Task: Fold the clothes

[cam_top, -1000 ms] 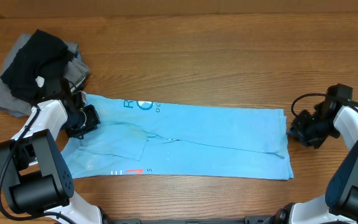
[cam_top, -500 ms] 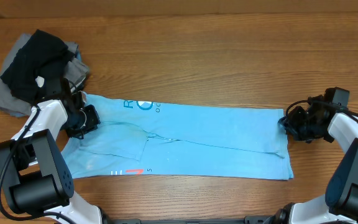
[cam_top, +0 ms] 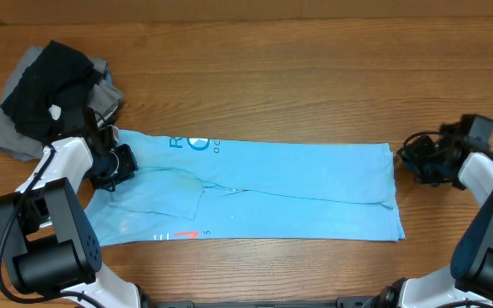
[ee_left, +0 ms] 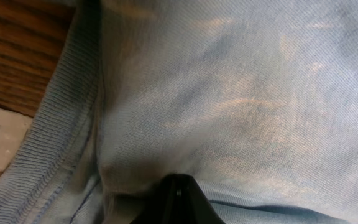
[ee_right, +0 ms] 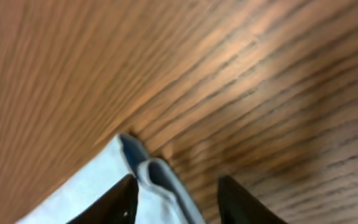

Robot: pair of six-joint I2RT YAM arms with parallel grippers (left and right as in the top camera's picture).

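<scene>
Wooden table (cam_top: 315, 68) with a warm grain carries the whole scene. Nearest the robot, the light blue T-shirt (cam_top: 289, 192) lies flat across the middle as a long band with its sides already turned in. Its near hem shows a small red mark (cam_top: 185, 235).

At the shirt's left end, the left gripper (cam_top: 114, 164) sits on the cloth by the ribbed collar (ee_left: 48, 143). Its wrist view is filled with fabric puckering toward the dark fingertip, so I judge it clenched on the shirt, pinning that end so the band does not slide.

Level with it, the right gripper (cam_top: 411, 158) hangs just beside the shirt's right edge. Its jaws are parted with bare wood between them, and the layered corner of cloth lies against one finger, unsqueezed. That looks like lining up a grab at this end, probably to carry it over toward the collar.

Further off, blue lettering (cam_top: 193, 144) runs along the shirt's far edge. Farthest, at the left corner, a black and grey pile (cam_top: 45, 94) sits to the side of the working space.
</scene>
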